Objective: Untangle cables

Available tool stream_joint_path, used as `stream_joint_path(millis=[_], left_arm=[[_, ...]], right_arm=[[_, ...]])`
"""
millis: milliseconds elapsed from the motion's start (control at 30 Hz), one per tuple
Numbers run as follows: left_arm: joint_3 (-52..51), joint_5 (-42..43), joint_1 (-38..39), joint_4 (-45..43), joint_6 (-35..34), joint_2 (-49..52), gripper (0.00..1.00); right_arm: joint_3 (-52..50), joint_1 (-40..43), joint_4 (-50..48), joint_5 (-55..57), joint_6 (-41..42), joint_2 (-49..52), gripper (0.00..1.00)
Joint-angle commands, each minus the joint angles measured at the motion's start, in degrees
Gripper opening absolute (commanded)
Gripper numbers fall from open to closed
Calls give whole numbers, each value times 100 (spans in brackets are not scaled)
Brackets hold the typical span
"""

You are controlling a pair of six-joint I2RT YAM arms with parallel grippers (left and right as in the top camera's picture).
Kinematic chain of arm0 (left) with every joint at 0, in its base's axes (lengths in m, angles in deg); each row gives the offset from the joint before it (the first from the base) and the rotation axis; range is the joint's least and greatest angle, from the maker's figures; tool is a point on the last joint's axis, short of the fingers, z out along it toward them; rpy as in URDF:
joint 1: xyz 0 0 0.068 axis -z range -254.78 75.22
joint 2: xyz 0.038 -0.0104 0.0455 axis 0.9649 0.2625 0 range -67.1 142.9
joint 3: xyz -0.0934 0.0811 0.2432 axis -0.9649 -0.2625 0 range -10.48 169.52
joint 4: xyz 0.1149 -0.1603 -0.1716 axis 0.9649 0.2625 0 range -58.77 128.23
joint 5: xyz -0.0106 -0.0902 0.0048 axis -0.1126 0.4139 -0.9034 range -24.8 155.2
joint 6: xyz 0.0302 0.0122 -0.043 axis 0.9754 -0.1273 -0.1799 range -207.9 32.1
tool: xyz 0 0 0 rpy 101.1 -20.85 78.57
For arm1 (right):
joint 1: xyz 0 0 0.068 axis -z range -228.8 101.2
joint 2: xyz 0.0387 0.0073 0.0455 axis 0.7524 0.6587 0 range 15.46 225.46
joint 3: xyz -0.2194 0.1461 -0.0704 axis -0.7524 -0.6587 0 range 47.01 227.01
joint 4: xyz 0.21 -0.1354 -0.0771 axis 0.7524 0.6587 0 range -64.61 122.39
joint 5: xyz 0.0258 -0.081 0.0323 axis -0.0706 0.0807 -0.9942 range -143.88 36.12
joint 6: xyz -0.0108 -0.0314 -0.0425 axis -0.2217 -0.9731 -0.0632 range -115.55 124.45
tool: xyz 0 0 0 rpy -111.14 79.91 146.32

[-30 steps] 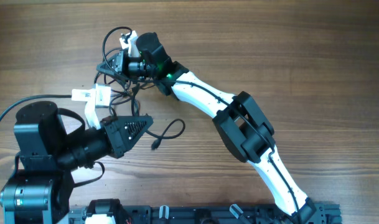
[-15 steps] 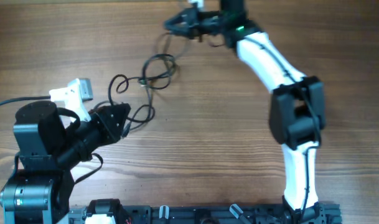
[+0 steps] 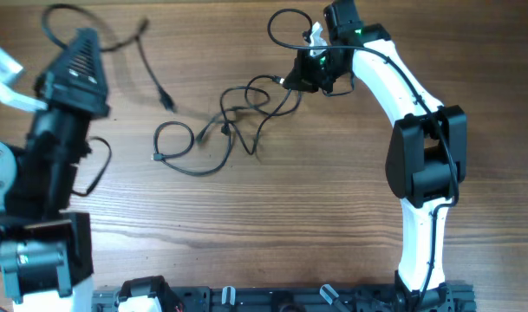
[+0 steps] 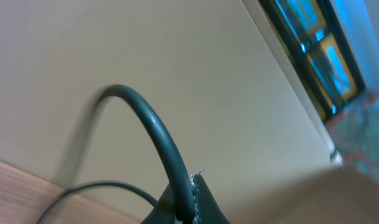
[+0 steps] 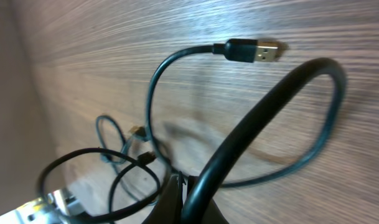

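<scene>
The left jaws are pinched shut on one of the cables (image 4: 150,121), which springs out of them in a stiff arch. From above, this cord (image 3: 116,36) loops over the far left corner of the worktop (image 3: 290,217) and trails down to a small plug (image 3: 168,105) that lies near the main bunch but apart from it. The right jaws are likewise closed tight on a cable (image 5: 270,118) that curves up and round from between them and ends in a USB plug (image 5: 264,51) over the wood. Just left of the right jaws, thin strands run down into the tangle (image 3: 237,113) at the worktop's middle, with a loose loop (image 3: 172,143) spread at its left end. The left arm (image 3: 47,165) stands at the left edge, the right arm (image 3: 420,165) reaches in from the right.
</scene>
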Motion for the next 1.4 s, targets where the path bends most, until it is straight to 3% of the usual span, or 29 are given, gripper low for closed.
stream_joint_path(millis=[0,167,300,500,633,733,833,967,1100,1167,1267,1367], left_arm=[[874,15,-555,-125,-651,476,4],[2721,1010,-1021,295,-651,1416,4],[3729,1176,-1021,372,-966,1947,4],[4450,1073,-1021,-739,-2118,2358,4],[4599,133,-1021,-1095,-2789,2452,4],[4599,334,-1019,-723,-2789,2459,4],[4597,1075,-927,463,-2212,2479,4],[4597,1307,-651,2240,-1051,2479,4],[4597,1414,-219,3436,-243,2479,4],[4597,1637,-48,3615,-107,2476,4],[4597,2081,96,3602,-114,2476,4],[4599,2479,96,3585,-452,2476,4]], right_arm=[[13,90,160,656,-184,24,4],[13,87,354,745,-299,170,4],[13,87,407,885,-321,192,4],[13,87,560,1152,-337,197,4],[13,83,570,1150,-417,201,4],[13,72,605,1104,-686,201,4],[15,72,693,723,-1281,201,6],[35,79,977,404,-1722,164,32],[168,74,1034,365,-2009,-317,43],[221,44,964,111,-2297,-693,48],[221,-20,710,-411,-2544,-1401,72],[221,-129,402,-883,-2581,-1770,77]])
